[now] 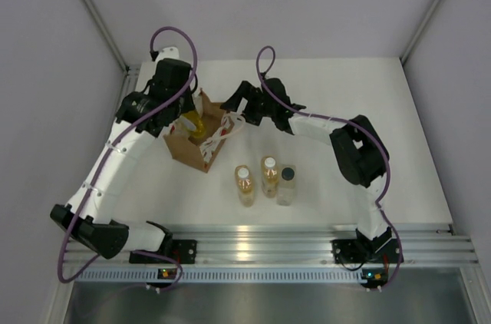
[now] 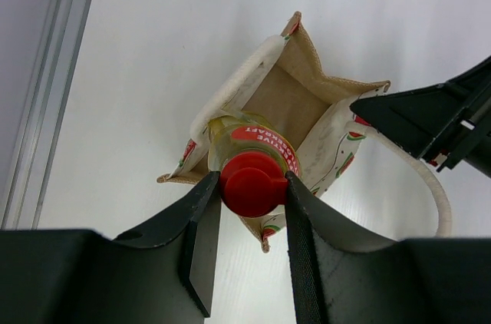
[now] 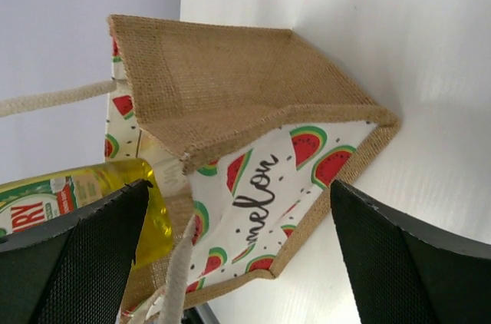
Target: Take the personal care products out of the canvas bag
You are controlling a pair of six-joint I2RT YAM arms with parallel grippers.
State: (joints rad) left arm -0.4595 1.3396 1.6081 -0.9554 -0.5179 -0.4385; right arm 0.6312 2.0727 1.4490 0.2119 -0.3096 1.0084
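Left gripper [image 2: 252, 186] clamped on the red cap [image 2: 250, 195] of the yellow-amber bottle [image 2: 257, 143] — poking from the open mouth of the tan canvas bag [image 2: 288, 101], right gripper [image 3: 238, 186] fingers spread wide at the bag's side, two amber white-capped bottles [image 1: 245, 186] [image 1: 269, 176] and a clear squarish dark-capped bottle [image 1: 287, 186] upright nearby on the white table [image 1: 368, 124].

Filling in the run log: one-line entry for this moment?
left gripper: shut on red-capped bottle at canvas bag mouth | right gripper: open, at bag | out: three bottles

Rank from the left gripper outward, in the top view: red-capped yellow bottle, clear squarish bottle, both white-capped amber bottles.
1. Red-capped yellow bottle, between the left gripper's fingers.
2. White-capped amber bottle, left of the row.
3. Second amber bottle, middle of the row.
4. Clear squarish bottle, right end.
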